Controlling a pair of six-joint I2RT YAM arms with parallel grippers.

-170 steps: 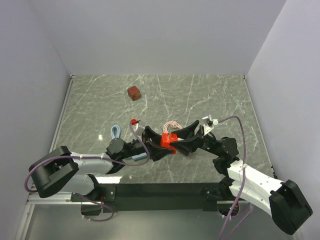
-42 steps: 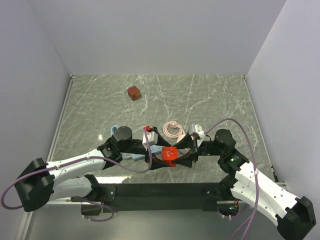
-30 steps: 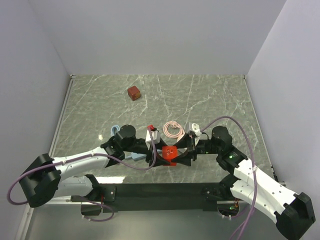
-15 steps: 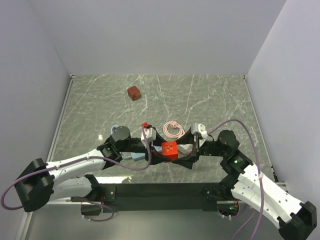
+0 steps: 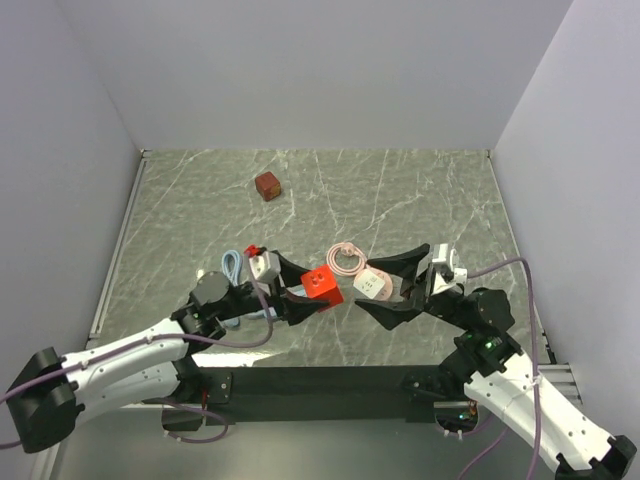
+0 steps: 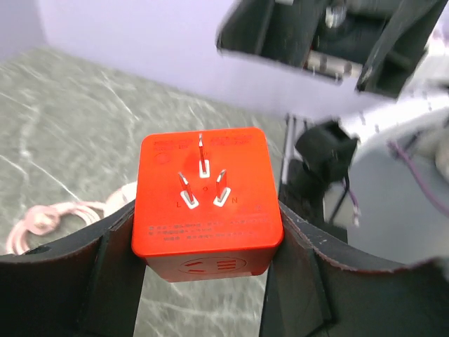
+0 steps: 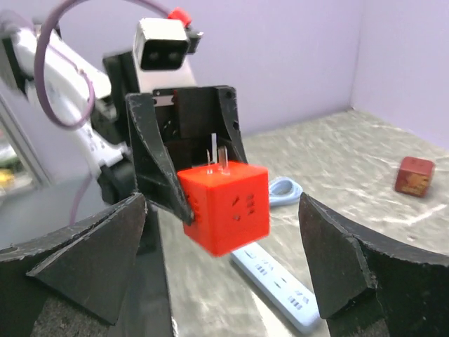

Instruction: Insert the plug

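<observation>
The bright red plug (image 5: 318, 285) hangs above the table with my left gripper (image 5: 308, 290) shut on its two sides. In the left wrist view the plug (image 6: 205, 196) fills the gap between my fingers (image 6: 309, 270), its three metal prongs pointing back at the camera. My right gripper (image 5: 367, 286) stands open just right of the plug, touching nothing. From the right wrist, the plug (image 7: 226, 205) sits ahead of my wide-spread right fingers (image 7: 88, 256). Below it the light blue power strip (image 7: 277, 284) lies flat on the table.
A white cube (image 5: 372, 283) with a coiled pink cable (image 5: 347, 258) lies under my right gripper. The strip's blue cable loop (image 5: 232, 265) is left of centre. A dark brownish-red cube (image 5: 267, 186) sits far back. Walls enclose the marbled table (image 5: 430, 200).
My right gripper, shut on the plug a second ago, has opened and drawn back to the right. The left gripper kept the plug and shifted slightly left and back. The white cube now shows.
</observation>
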